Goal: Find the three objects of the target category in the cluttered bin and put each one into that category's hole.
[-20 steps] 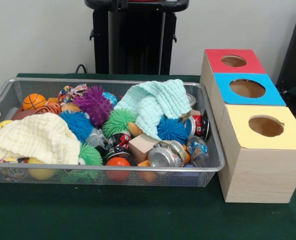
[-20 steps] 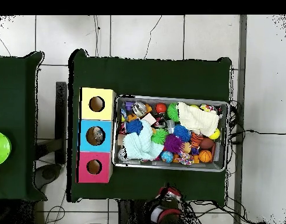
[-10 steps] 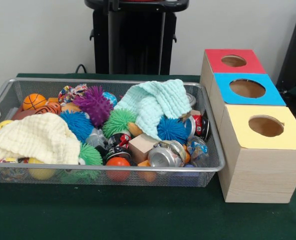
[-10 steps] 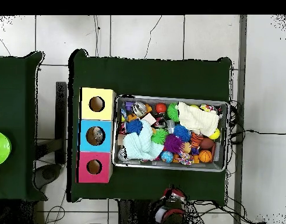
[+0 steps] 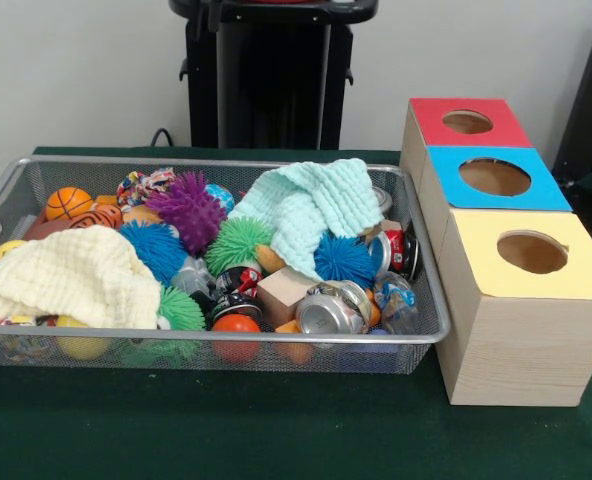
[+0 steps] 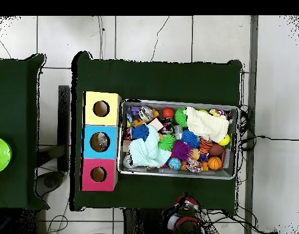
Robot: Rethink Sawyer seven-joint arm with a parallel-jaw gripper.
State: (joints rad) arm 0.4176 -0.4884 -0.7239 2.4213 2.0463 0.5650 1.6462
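My tool is in sight from overhead, while the cluttered bin (image 5: pixel 416 335) sits left of the three boxes (image 5: pixel 506 310).

Green-clothed table (image 5: pixel 276 440) bearing wire bin (image 5: pixel 428 300) beside three-coloured holed box (image 5: pixel 516 340).

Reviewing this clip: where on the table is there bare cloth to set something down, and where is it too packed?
Free: the green cloth strip in front of the wire bin, and the wide band beyond the bin's far wall in the overhead view. Crowded: the bin's inside, full of balls, cans and two cloths. Only a narrow gap separates bin and the yellow-topped box.
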